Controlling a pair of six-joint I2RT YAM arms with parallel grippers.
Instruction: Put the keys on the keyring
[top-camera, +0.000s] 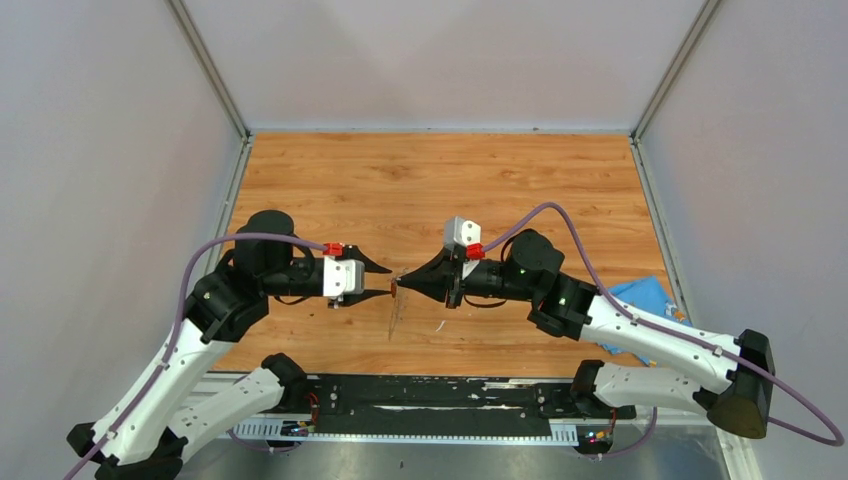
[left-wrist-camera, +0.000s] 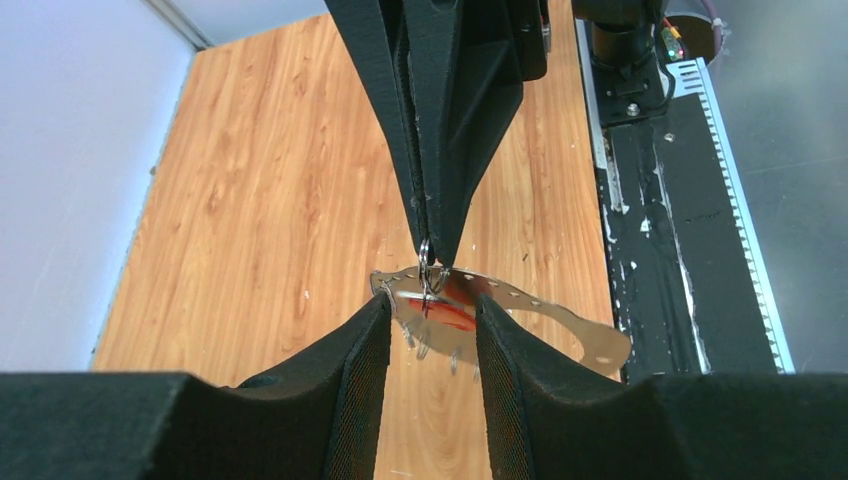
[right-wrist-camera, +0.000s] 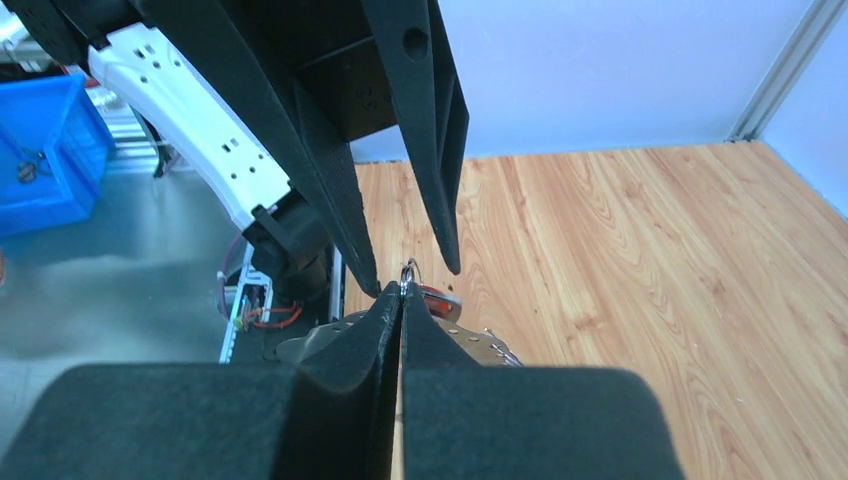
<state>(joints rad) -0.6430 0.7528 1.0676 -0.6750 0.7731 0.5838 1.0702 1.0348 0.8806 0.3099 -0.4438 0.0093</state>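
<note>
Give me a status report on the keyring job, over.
Right gripper shut, keyring hanging from its tip. Left gripper open, straddling red key at the ring. No obstruction seen.

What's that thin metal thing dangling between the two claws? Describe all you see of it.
The keyring is a small, thin ring of silver wire. It hangs in mid-air over the wooden table, pinched at its top by the shut right gripper. The red key lies against it, inside the open left gripper.
</note>
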